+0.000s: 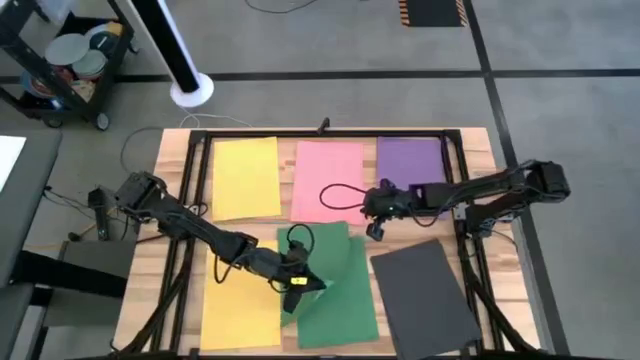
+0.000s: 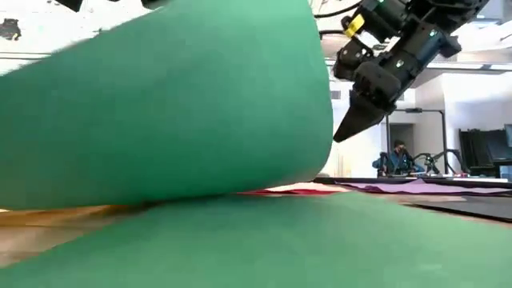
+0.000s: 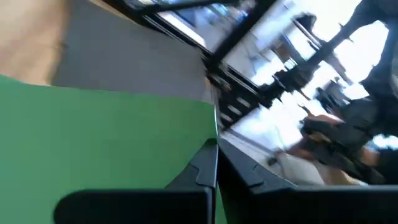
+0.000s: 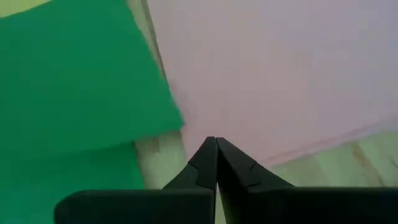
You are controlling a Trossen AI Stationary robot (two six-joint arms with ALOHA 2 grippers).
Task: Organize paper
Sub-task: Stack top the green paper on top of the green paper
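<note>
Green sheet (image 2: 160, 104) fills the low view, curled up off the table (image 1: 180, 150) at 6 o'clock; left gripper (image 1: 300, 282) clamps its edge. Right gripper (image 1: 376, 228) hovers clenched, empty, over the pink sheet (image 1: 328, 165) near centre. Paper is light and floppy, so I'd grip at the edge and lift slowly.
</note>
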